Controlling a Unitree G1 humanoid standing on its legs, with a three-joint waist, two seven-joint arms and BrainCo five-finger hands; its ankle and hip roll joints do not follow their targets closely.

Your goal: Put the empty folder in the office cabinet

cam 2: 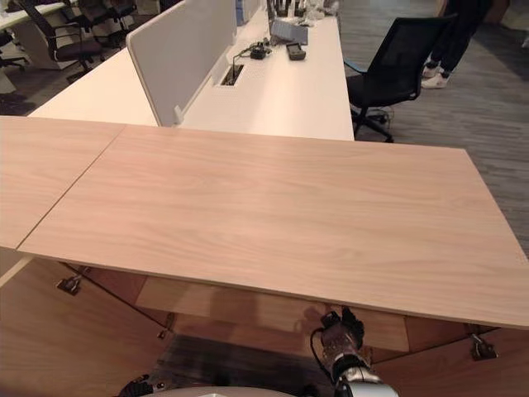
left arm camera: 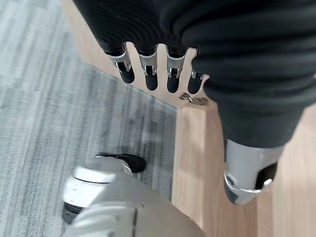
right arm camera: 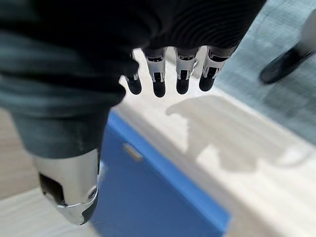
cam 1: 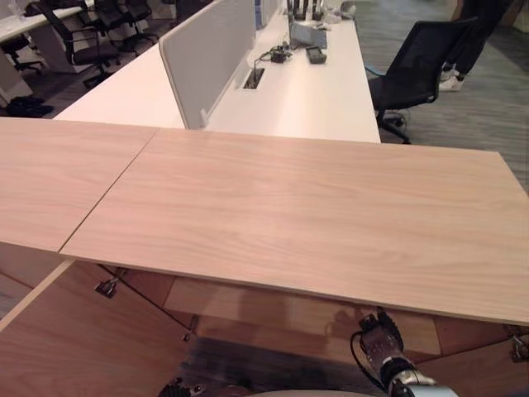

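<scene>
Blue flat folder [right arm camera: 148,197] on a pale wooden cabinet shelf [right arm camera: 237,153], just past the right hand [right arm camera: 69,143], fingers straight and slack, holding nothing, low under the front edge of the light wood-grain cabinet top [cam 1: 289,215]. Left hand [left arm camera: 247,128] equally relaxed and empty, near a wooden panel edge [left arm camera: 190,163] over grey carpet [left arm camera: 54,113], possibly a cabinet door.
</scene>
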